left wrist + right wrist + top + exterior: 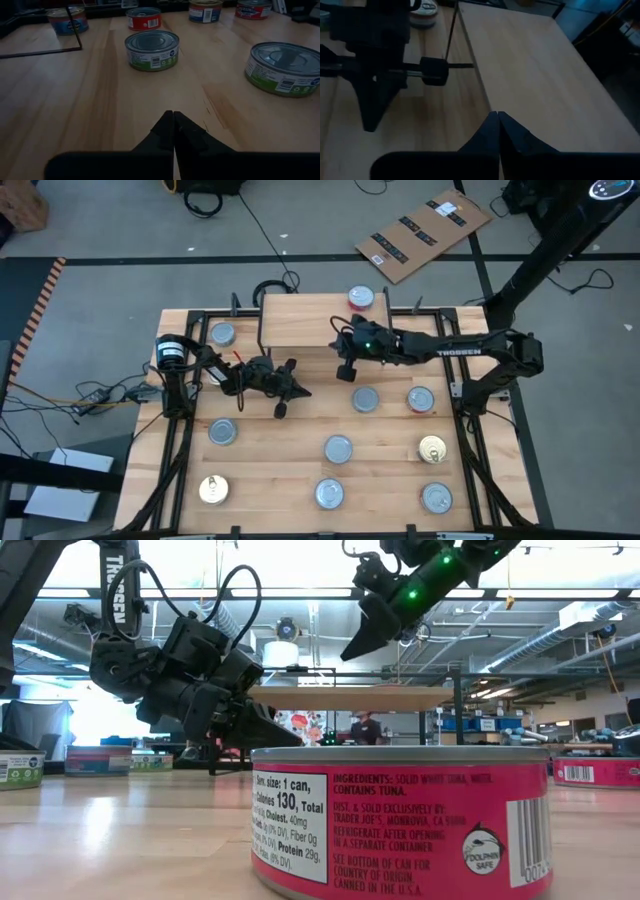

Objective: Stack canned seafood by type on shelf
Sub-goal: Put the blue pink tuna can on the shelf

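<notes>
On the table's left half, the left gripper (283, 402) hangs low over bare wood beside the shelf's front leg, its fingers (172, 131) pressed together on nothing; this arm looks parked so as to stay out of the way. Around it lie loose tins: a silver-topped tin (222, 334) at the back left and a gold-topped tin (213, 490) near the front corner. Moving right, the shelf (300, 320) stands at the table's (290, 450) back middle, a light board on thin black legs, with one red-rimmed tin (360, 299) on its far right corner, probably the start of that type's stack. The right gripper (347, 366) is raised at the shelf's front right edge, fingers (495, 132) closed and empty, seemingly between trips. Further right, more canned seafood waits on the table, among them another red-labelled tin (421, 399) and a gold one (432, 449). Pale planks in a black frame carry everything; beyond lie grey floor, cables and a flattened cardboard box (422, 236).
</notes>
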You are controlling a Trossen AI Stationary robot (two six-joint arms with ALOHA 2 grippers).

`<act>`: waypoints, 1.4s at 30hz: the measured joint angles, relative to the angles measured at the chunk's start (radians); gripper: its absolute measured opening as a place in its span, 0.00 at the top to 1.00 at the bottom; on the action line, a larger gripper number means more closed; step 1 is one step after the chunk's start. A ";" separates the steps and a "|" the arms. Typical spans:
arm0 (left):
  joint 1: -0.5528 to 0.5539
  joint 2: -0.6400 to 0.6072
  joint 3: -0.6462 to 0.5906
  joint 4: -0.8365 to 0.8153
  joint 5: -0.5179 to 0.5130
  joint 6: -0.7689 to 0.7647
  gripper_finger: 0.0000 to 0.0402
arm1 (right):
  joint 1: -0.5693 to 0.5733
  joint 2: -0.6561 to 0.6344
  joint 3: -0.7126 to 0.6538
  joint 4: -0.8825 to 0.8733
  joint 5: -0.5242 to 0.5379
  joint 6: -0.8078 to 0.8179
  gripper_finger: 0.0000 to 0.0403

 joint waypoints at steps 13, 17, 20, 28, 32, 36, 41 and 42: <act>0.000 0.000 0.000 0.000 0.001 -0.037 0.99 | 0.055 0.000 0.000 -0.001 -0.035 0.151 0.98; 0.000 0.000 0.000 0.000 0.002 -0.039 0.99 | 0.056 0.007 0.000 -0.002 -0.087 0.151 0.98; 0.000 0.000 0.000 -0.001 0.004 -0.064 0.99 | 0.064 0.008 -0.013 0.010 -0.087 0.147 0.98; 0.000 -0.010 0.000 -0.006 0.004 -0.068 0.99 | 0.116 0.008 -0.036 0.027 -0.090 0.115 0.99; 0.000 -0.032 0.000 -0.003 0.003 -0.078 0.99 | 0.131 0.008 -0.036 0.046 -0.095 0.084 0.99; 0.000 -0.045 0.000 -0.002 0.003 -0.061 0.99 | 0.126 0.008 -0.062 0.108 -0.137 0.096 0.99; -0.002 -0.049 0.000 -0.006 0.000 -0.060 0.99 | 0.124 0.008 -0.139 0.192 -0.139 0.112 0.99; -0.004 -0.049 0.000 -0.007 0.000 -0.060 0.99 | 0.124 0.008 -0.153 0.202 -0.139 0.123 0.99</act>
